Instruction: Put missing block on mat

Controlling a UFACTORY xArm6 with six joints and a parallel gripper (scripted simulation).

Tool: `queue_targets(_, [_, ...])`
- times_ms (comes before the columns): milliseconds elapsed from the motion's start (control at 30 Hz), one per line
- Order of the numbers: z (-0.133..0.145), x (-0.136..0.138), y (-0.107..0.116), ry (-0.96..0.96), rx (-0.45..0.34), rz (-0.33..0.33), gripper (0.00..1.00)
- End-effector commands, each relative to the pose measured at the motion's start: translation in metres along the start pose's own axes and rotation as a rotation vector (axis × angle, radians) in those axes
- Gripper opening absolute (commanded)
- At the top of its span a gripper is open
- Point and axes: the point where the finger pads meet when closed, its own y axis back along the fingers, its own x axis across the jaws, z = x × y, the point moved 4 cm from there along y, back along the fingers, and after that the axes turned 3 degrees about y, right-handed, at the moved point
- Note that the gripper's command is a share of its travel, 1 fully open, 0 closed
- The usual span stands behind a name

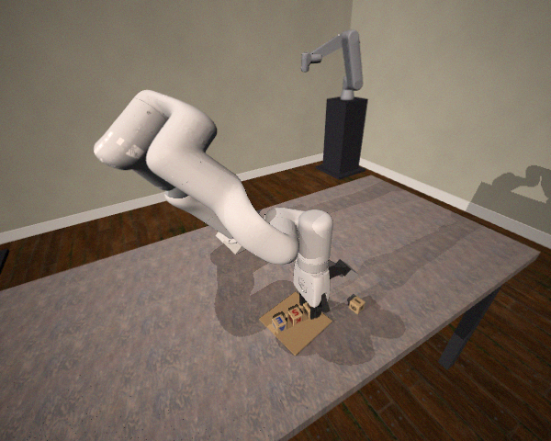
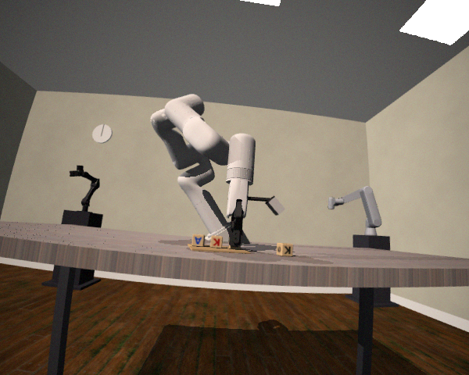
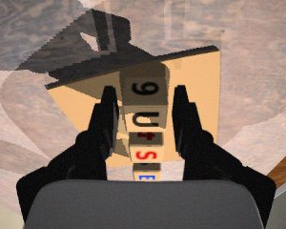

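A tan mat (image 1: 296,324) lies on the table with three wooden blocks in a row on it. In the wrist view the tops read U (image 3: 145,118), S (image 3: 145,155) and E (image 3: 146,177). In the top view the E block (image 1: 279,321) and S block (image 1: 295,314) stand beside the U block (image 1: 308,308). My gripper (image 3: 145,99) is down over the U block with a finger on each side of it. A small gap shows at each finger, so it is open. The U block rests flat on the mat. The fourth block (image 1: 356,304) lies on the table to the right, off the mat.
The mat sits near the table's front edge (image 1: 409,351). Two other robot arms on black pedestals (image 1: 342,137) stand on the floor beyond the table. In the exterior view the fourth block (image 2: 284,248) is right of the mat (image 2: 218,249).
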Motion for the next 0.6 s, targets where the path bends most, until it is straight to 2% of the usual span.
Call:
queue_targets(0, [0.0, 0.001, 0.008, -0.001, 0.002, 0.004, 0.47])
queue_targets(367, [0.0, 0.001, 0.066, -0.001, 0.002, 0.004, 0.47])
queue_targets(500, [0.0, 0.001, 0.079, -0.001, 0.002, 0.004, 0.47])
queue_targets(567, [0.0, 0.001, 0.079, -0.001, 0.002, 0.004, 0.47])
